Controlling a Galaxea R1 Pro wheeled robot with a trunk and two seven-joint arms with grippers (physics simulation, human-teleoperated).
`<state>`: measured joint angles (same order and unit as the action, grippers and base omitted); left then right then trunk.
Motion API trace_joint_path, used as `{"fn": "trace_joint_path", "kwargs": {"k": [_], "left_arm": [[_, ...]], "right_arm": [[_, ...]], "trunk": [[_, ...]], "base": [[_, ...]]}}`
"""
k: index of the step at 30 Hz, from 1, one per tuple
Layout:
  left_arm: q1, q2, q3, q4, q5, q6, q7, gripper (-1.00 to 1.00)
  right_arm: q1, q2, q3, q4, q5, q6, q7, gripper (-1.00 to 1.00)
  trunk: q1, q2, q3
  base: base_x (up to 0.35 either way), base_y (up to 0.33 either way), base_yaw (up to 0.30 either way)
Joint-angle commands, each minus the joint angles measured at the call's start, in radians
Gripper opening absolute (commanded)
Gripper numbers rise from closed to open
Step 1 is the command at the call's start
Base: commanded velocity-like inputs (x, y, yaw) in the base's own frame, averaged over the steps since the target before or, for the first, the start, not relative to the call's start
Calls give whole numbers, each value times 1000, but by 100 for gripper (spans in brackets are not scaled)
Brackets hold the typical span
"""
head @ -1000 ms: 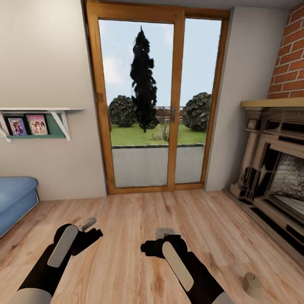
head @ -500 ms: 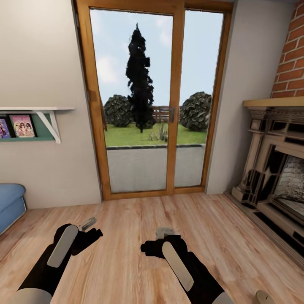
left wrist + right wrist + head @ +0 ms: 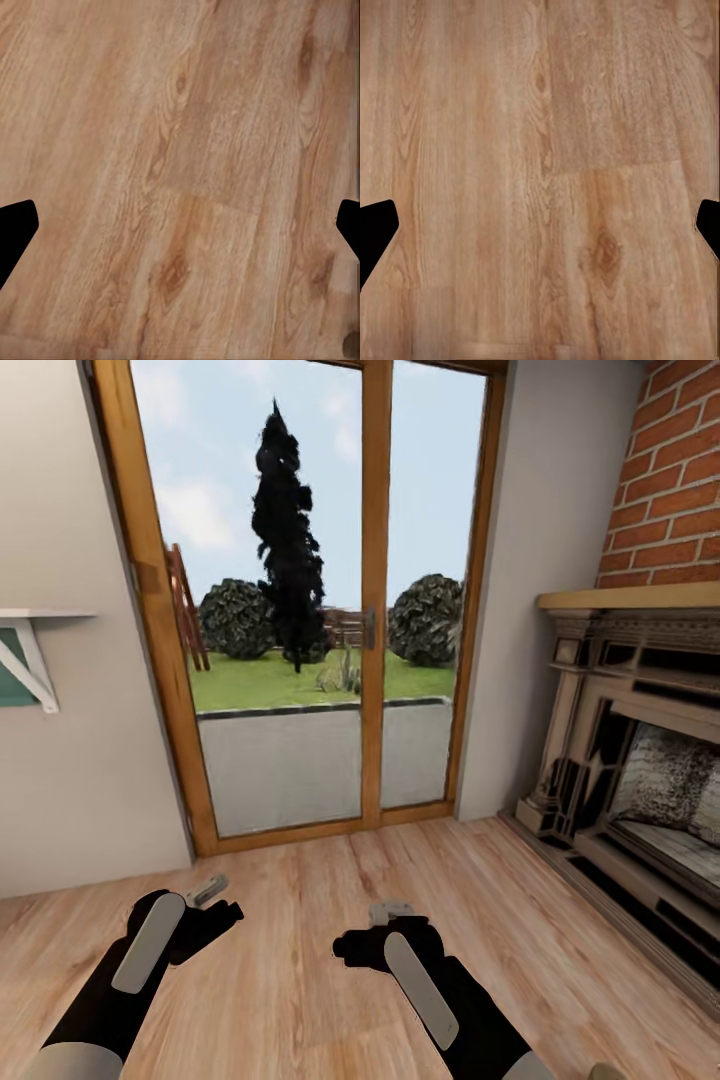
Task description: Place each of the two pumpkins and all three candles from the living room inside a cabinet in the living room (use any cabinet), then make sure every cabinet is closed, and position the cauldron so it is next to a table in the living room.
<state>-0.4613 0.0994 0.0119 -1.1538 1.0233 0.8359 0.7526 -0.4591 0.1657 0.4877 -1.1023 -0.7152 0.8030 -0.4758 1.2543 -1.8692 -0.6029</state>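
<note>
Bare light-brown wooden plank floor (image 3: 300,920) lies open from the wood-framed glass patio door (image 3: 300,610) back toward the camera. Right of that door, the ornate tan fireplace surround (image 3: 630,760) blocks passage; left of it, a white wall shelf (image 3: 30,635) juts out.

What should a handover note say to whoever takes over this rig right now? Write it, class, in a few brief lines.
Left gripper: open, empty, over bare floor.
Right gripper: open, empty, over the floor.
Ahead: glass door; fireplace to the right.
Pumpkins, candles, cabinet, cauldron: not located from here.
Done: nothing confirmed.
Left: find and store the items, close cabinets, place the cauldron by a table.
</note>
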Motion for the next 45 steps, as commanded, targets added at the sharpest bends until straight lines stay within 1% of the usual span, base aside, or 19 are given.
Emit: {"fn": "trace_joint_path", "kwargs": {"k": [1, 17, 23, 34, 45], "left_arm": [[0, 0, 0, -1, 11, 2, 10, 100], [0, 0, 0, -1, 11, 2, 10, 100], [0, 0, 0, -1, 11, 2, 10, 100], [0, 1, 0, -1, 11, 2, 10, 100], [0, 1, 0, -2, 11, 1, 10, 100]], "right_arm": [[-1, 0, 1, -1, -10, 1, -10, 100], [-1, 0, -1, 1, -12, 2, -9, 100], [-1, 0, -1, 2, -12, 2, -9, 100], [-1, 0, -5, 5, -12, 2, -8, 100], [-1, 0, -9, 6, -13, 2, -7, 100]], "trunk": [[1, -1, -2], [1, -1, -14], [1, -1, -19], [1, -1, -27], [1, -1, -32]], "base": [[340, 92, -249], [306, 181, -249], [284, 57, -250], [63, 13, -252], [258, 150, -266]]}}
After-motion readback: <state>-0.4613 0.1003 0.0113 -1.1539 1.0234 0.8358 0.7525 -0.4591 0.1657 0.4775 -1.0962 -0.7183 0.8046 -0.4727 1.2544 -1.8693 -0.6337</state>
